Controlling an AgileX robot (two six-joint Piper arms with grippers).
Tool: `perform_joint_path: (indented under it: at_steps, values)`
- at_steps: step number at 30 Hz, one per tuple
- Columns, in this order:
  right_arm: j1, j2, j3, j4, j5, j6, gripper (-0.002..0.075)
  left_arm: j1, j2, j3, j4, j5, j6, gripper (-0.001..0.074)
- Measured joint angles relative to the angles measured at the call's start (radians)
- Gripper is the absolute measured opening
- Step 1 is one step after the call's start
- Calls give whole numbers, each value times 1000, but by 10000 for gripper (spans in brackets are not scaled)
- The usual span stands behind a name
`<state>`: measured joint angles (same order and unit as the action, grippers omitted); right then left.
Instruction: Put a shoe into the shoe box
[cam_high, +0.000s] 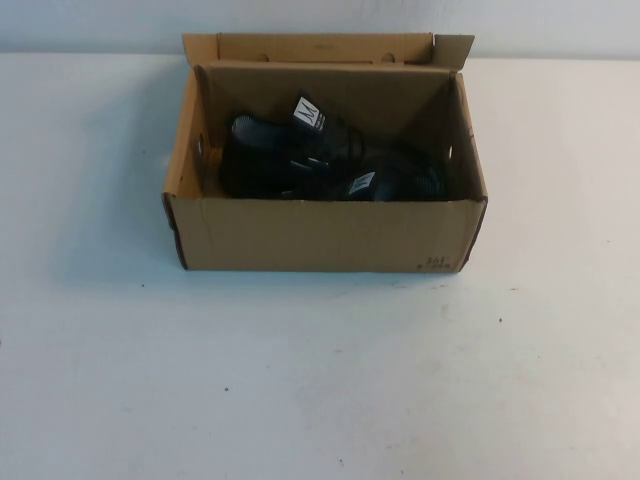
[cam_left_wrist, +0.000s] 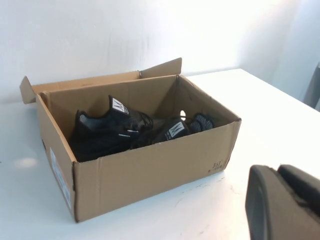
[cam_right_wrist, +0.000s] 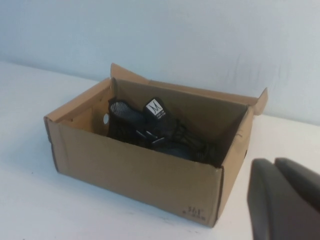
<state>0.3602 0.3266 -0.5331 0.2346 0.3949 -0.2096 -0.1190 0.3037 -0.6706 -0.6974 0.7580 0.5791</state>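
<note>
The brown cardboard shoe box (cam_high: 320, 235) stands open at the middle back of the table, its flap lid folded back. Two black mesh sneakers lie inside: one (cam_high: 270, 150) at the box's left with its white tongue label up, the other (cam_high: 392, 180) at the right. Both shoes also show in the left wrist view (cam_left_wrist: 102, 132) (cam_left_wrist: 182, 127) and the right wrist view (cam_right_wrist: 132, 122) (cam_right_wrist: 187, 147). Neither arm shows in the high view. My left gripper (cam_left_wrist: 276, 172) is shut and empty, off the box's front left. My right gripper (cam_right_wrist: 272, 165) is shut and empty, off the box's front right.
The white table (cam_high: 320, 380) spreads wide in front of and beside the box. A pale wall (cam_high: 320, 20) runs behind the box. Small black print (cam_high: 437, 264) marks the box's front lower right corner.
</note>
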Motion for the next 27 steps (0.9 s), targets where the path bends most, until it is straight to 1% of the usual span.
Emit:
perform_joint_path:
  at_steps: [14, 18, 20, 23, 27]
  values:
    - [0, 0, 2, 0, 98, 0, -16, 0, -3, 15, -7, -5, 0, 0]
    - [0, -2, 2, 2, 103, 0, -16, 0, -60, 53, 19, -19, 0, -1]
    - [0, -2, 2, 2, 103, 0, -16, 0, -97, 80, 81, -53, 0, -1]
    - [0, -2, 2, 2, 103, 0, -16, 0, -142, 148, 228, -144, 0, -1]
    - [0, -2, 2, 2, 103, 0, -16, 0, -217, 300, 448, -327, -15, -1]
